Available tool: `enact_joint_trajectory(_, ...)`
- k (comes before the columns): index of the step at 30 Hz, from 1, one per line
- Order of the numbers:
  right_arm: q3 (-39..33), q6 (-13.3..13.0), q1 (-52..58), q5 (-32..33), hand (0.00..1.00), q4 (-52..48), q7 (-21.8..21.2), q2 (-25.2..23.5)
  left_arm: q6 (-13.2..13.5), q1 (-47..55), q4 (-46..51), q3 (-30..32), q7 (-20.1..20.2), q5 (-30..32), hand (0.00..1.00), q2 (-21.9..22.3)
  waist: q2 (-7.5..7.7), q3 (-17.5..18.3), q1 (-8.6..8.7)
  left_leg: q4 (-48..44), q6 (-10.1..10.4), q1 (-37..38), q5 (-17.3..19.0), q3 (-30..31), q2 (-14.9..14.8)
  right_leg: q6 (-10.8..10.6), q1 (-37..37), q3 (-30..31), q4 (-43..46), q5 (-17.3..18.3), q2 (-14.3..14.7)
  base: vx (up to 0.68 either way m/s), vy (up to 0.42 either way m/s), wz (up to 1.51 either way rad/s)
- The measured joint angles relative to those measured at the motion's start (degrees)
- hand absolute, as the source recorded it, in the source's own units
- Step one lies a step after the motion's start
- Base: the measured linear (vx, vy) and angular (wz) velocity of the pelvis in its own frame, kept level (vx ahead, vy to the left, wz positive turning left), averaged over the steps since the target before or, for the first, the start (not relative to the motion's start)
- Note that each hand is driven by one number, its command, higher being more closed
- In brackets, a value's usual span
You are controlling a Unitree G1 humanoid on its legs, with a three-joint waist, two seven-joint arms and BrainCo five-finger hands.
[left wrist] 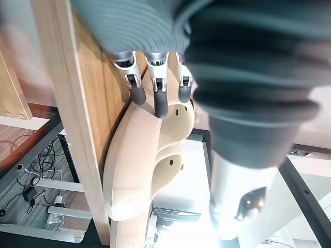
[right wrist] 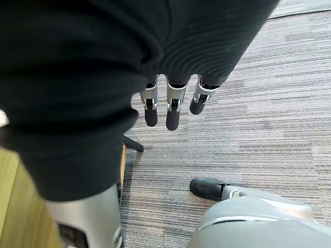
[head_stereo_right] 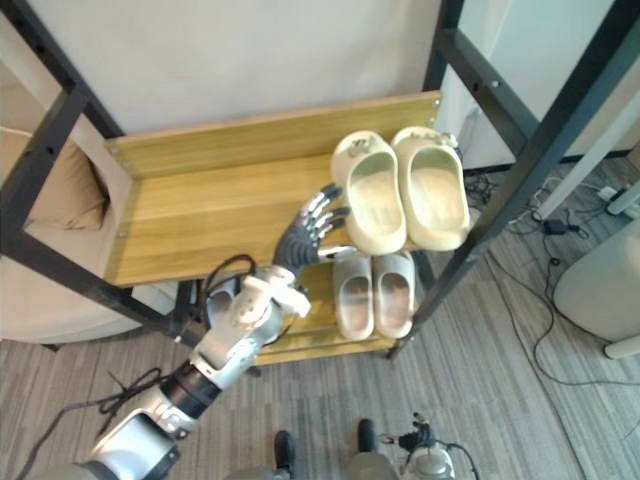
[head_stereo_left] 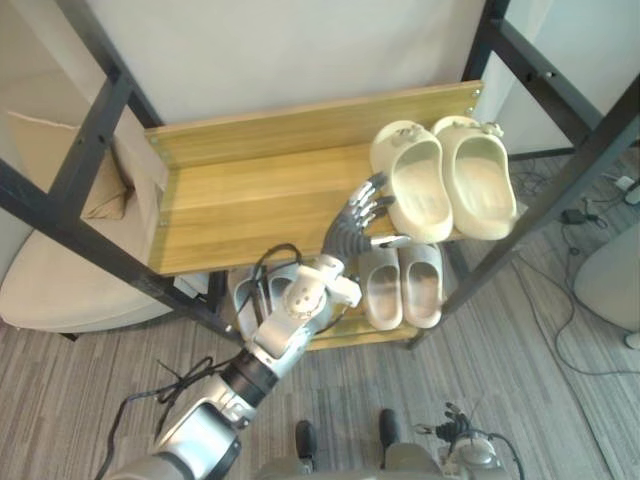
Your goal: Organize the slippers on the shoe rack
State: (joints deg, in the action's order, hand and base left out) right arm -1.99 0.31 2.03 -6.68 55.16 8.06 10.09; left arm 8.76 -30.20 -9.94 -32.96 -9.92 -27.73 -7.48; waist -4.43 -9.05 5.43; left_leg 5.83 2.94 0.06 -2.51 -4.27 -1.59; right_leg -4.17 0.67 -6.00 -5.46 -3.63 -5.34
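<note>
A shoe rack of black metal posts (head_stereo_left: 92, 148) and light wooden shelves stands against a pale wall, and the slippers are on it in three pairs. On the upper wooden shelf (head_stereo_left: 250, 190), at its right end, lies a pair of cream rubber clog slippers, side by side and touching, openings up: the left cream clog (head_stereo_left: 418, 195) and the right cream clog (head_stereo_left: 482, 185), with their near ends reaching the shelf's front edge. On the lower wooden shelf (head_stereo_left: 350, 335), straight beneath them, sits a pair of pale beige open-toed slide slippers (head_stereo_left: 384, 290), also side by side. A grey shoe-like shape (head_stereo_left: 248, 296) lies further left on that lower shelf, partly hidden by the arm. The left hand (head_stereo_left: 350, 228) is raised to the front of the upper shelf just beside the left cream clog, its fingers (left wrist: 160, 103) nearly straight and spread apart, their dark tips at the clog's side wall, and its thumb set apart below the clog's near end. The fingers curl round nothing, and whether the tips truly press the rubber cannot be told. The right hand (right wrist: 173, 106) hangs over the grey ribbed carpet floor (right wrist: 258, 103), its fingers straight and relaxed, holding nothing. To the left of the rack is a beige cushioned seat (head_stereo_left: 60, 280).
</note>
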Motion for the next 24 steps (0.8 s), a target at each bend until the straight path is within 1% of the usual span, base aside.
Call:
enact_joint_trajectory(6, 0.0, 0.0, -0.3, 0.0, 0.00, 0.0, 0.4, -0.1, -0.3, -1.1, -0.9, 0.8, -0.1, 0.7, 0.00, -0.8, 0.00, 0.0, 0.03, 0.0, 0.0, 0.0, 0.0, 0.0, 0.0, 0.0, 0.0, 0.0, 0.0, -0.1, 0.0, 0.00, 0.000, 0.00)
enact_joint_trajectory(9, 0.0, 0.0, -0.4, 0.1, 0.00, 0.0, 0.5, -0.2, -0.4, -1.4, -0.5, 3.3, 0.0, 0.7, 0.00, -1.4, -0.01, 0.0, 0.07, 0.0, 0.0, 0.1, 0.0, 0.2, 0.0, 0.0, -0.1, -0.1, 0.1, -0.1, 0.0, 0.00, 0.000, 0.00)
enact_joint_trajectory(12, 0.0, 0.0, -0.5, 0.1, 0.00, 0.0, 0.4, -0.3, -0.4, -1.4, 1.4, 5.1, 0.0, 0.7, 0.00, -3.1, -0.03, 0.0, -0.01, 0.0, 0.0, 0.1, 0.0, 0.5, 0.0, 0.0, -0.3, -0.5, 0.2, -0.1, 0.0, 0.00, -0.003, 0.07)
enact_joint_trajectory(14, 0.0, 0.0, -0.4, 0.1, 0.00, 0.0, 0.4, -0.3, -0.4, -1.2, 3.6, 6.5, 0.0, 0.7, 0.00, -4.6, -0.03, 0.0, -0.01, 0.0, -0.1, 0.1, -0.2, 1.8, 0.0, 0.0, -0.8, -1.5, 0.3, -0.1, 0.0, 0.00, -0.004, 0.20)
enact_joint_trajectory(15, 0.0, 0.0, -0.5, 0.1, 0.00, 0.0, 0.3, -0.3, -0.4, -0.5, 6.4, 8.0, 0.0, 0.6, 0.00, -5.6, -0.03, 0.0, -0.36, 0.0, -0.1, 0.1, -0.2, 2.1, 0.0, 0.0, -0.9, -1.9, 0.3, -0.1, 0.0, -0.01, -0.002, 0.13)
enact_joint_trajectory(16, 0.0, -0.1, -0.4, 0.1, 0.00, 0.0, 0.2, -0.3, -0.3, -0.1, 8.6, 9.0, 0.0, 0.6, 0.00, -5.7, -0.06, 0.0, -0.78, 0.0, -0.1, 0.0, -0.3, 2.2, 0.0, 0.0, -0.9, -1.8, 0.3, -0.1, -0.1, -0.03, -0.001, 0.12)
enact_joint_trajectory(17, 0.0, -0.1, -0.4, 0.1, 0.00, 0.5, -0.1, -0.1, -0.2, 0.1, 10.8, 9.8, 0.0, 0.6, 0.00, -6.0, -0.08, 0.1, -1.78, 0.0, -0.1, -0.1, -0.3, 2.4, 0.1, 0.0, -0.9, -2.0, 0.3, -0.1, -0.2, -0.02, 0.002, 0.06)
enact_joint_trajectory(18, 0.0, -0.1, -0.4, 0.1, 0.00, 0.6, -0.3, -0.1, -0.1, 0.2, 11.6, 9.9, 0.0, 0.5, 0.00, -6.0, -0.08, 0.1, -2.02, 0.0, -0.1, -0.1, -0.3, 2.5, 0.1, 0.0, -1.0, -2.1, 0.4, -0.1, -0.2, -0.02, 0.006, 0.16)
enact_joint_trajectory(19, 0.0, 0.0, -0.4, 0.1, 0.00, 0.8, -0.4, 0.0, 0.4, 1.0, 14.3, 10.1, 0.0, 0.3, 0.00, -6.0, -0.08, 0.1, -2.25, 0.0, -0.2, -0.1, -0.4, 3.2, 0.3, -0.1, -1.3, -2.7, 0.4, 0.0, -0.3, -0.02, 0.012, 0.22)
enact_joint_trajectory(21, 0.0, -0.1, -0.4, 0.1, 0.00, 0.9, -0.5, 0.0, 0.6, 3.1, 17.9, 10.0, 0.1, -0.4, 0.00, -6.1, -0.10, 0.1, -2.27, 0.0, -0.2, -0.1, -0.4, 3.3, 0.4, -0.3, -1.7, -2.9, 0.4, 0.2, -0.5, -0.01, 0.013, 0.19)
enact_joint_trajectory(23, 0.4, -0.1, -0.4, 0.0, 0.00, 1.3, -0.7, 0.2, 0.9, 6.5, 22.8, 9.2, 0.4, -2.1, 0.00, -6.2, -0.10, 0.3, -2.72, 0.0, -0.2, -0.1, -0.4, 3.6, 0.6, -0.3, -1.8, -2.9, 0.4, 0.4, -0.7, -0.01, 0.015, 0.08)
enact_joint_trajectory(24, 0.5, -0.1, -0.5, 0.0, 0.00, 1.5, -0.7, 0.2, 1.0, 7.0, 23.2, 9.0, 0.7, -2.4, 0.00, -6.2, -0.09, 0.4, -2.83, 0.0, -0.2, -0.1, -0.4, 3.8, 0.7, -0.3, -1.8, -3.0, 0.4, 0.4, -0.7, -0.01, 0.010, 0.05)
